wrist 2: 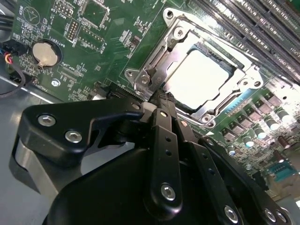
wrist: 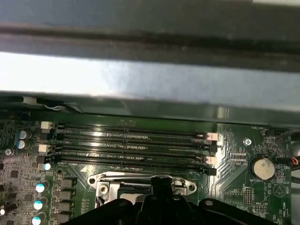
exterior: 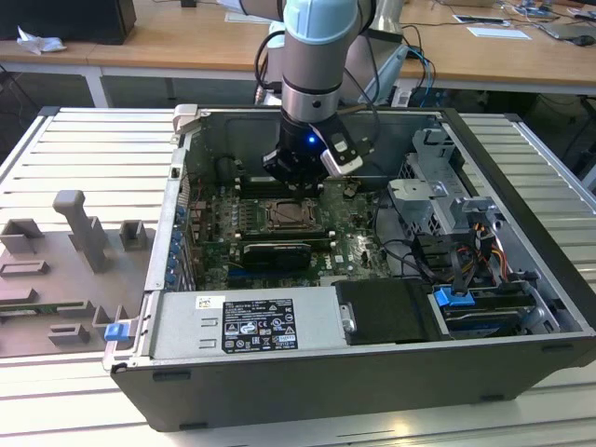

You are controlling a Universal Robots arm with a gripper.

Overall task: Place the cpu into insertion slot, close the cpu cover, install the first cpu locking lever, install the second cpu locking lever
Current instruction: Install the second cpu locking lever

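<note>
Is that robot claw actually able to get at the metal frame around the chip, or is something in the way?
Probably yes. The gripper hangs right at the edge of the cpu cover, which lies flat over the cpu. Nothing stands between them; the case is open on top.

A round coin battery (wrist 2: 45, 53) sits on the green circuit board (wrist 2: 117, 28) near 4 long memory slots (wrist: 131, 145).
</note>
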